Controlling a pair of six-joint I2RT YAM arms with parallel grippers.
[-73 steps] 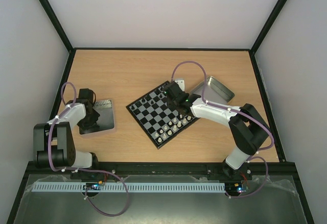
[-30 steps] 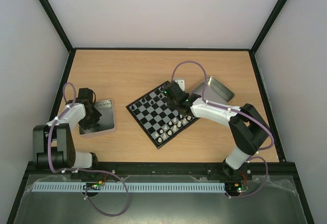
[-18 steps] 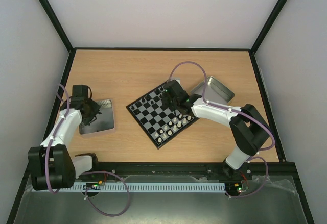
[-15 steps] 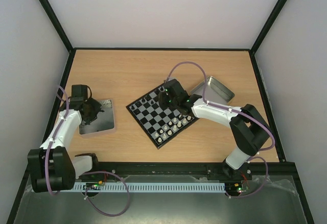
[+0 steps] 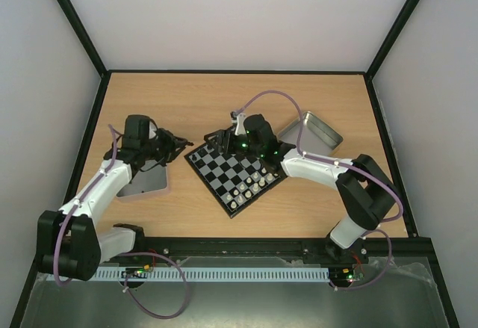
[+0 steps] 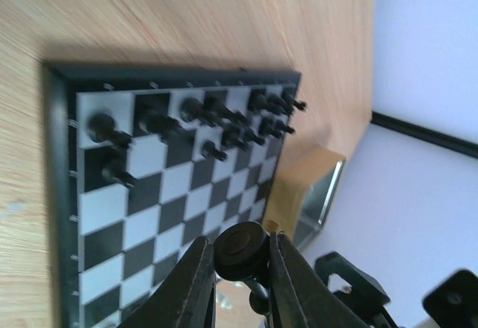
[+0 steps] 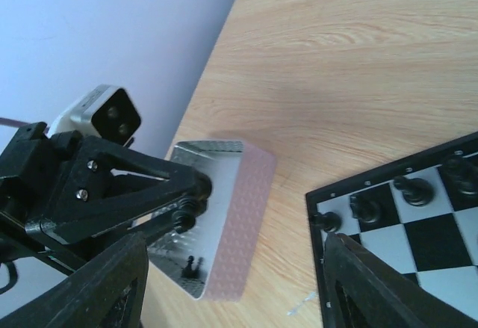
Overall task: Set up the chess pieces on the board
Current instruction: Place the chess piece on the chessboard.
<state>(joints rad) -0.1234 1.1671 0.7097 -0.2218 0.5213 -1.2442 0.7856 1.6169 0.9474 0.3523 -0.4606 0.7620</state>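
The board (image 5: 237, 169) lies turned at the table's middle. Black chess pieces (image 5: 216, 146) stand along its far-left side and white ones (image 5: 250, 187) along its near-right side. My left gripper (image 5: 177, 143) hovers just off the board's left corner, shut on a black piece (image 6: 240, 249) whose round base faces the left wrist camera. The board (image 6: 172, 186) and its black pieces (image 6: 224, 119) lie beyond it. My right gripper (image 5: 221, 138) is open and empty over the board's far-left corner (image 7: 403, 193). The right wrist view shows the left gripper (image 7: 190, 202).
An open metal tin (image 5: 146, 179) lies left of the board; the right wrist view shows a black piece (image 7: 191, 266) inside that tin (image 7: 239, 216). A second tin (image 5: 314, 130) lies right of the board and also shows in the left wrist view (image 6: 302, 193).
My left gripper has risen out of the left tin and swung right to the board's left corner with a black piece. My right gripper has moved left along the board's far side.
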